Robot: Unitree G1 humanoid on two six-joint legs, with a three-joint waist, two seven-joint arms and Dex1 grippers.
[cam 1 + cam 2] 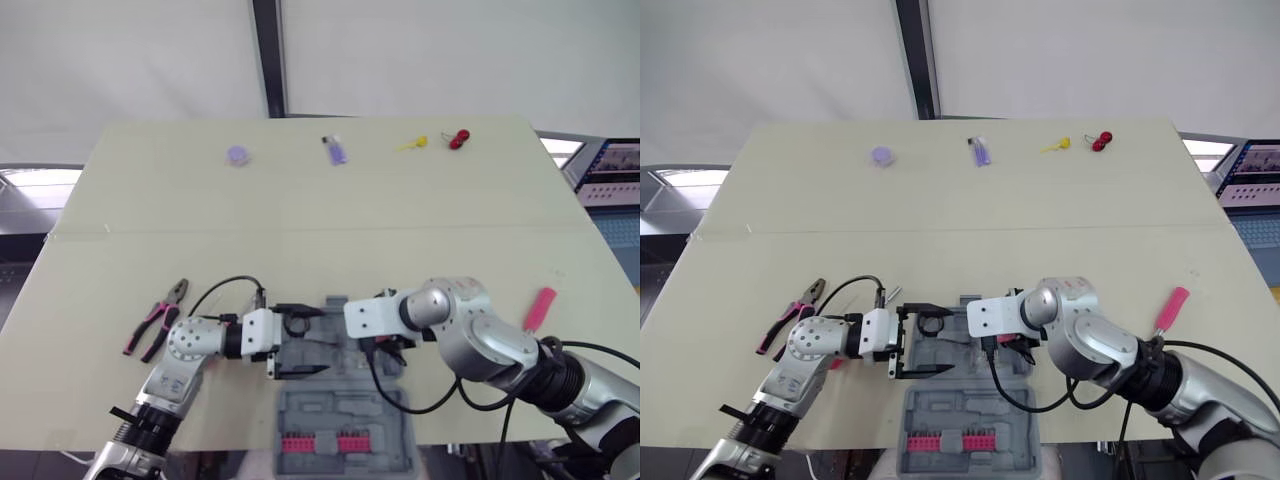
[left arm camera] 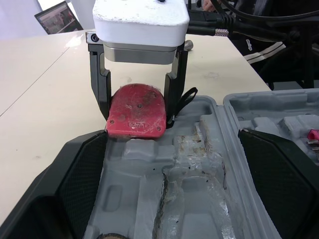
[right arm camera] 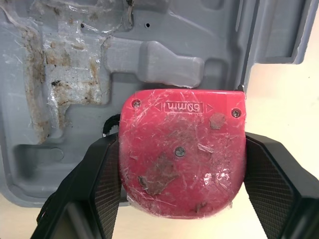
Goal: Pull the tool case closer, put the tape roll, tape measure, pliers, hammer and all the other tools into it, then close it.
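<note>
The right gripper [image 2: 138, 99] clamps the red tape measure [image 3: 182, 149] between both fingers at the right rim of the open tool case [image 1: 340, 412], partly over the table [image 1: 300, 220]. The left gripper [image 1: 303, 341] hovers spread and empty above the case's left side. A clean drop likely means carrying the measure leftward past the rim, lowering it into a moulded recess, then letting go. Pliers [image 1: 155, 318] lie left of the case.

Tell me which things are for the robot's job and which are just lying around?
Job: tool case, red tape measure in the right gripper, pliers, pink-handled tool.
Lying around: laptop beside the table; purple disc, purple bit, yellow bit, red bit at the far edge, too small to name.
</note>
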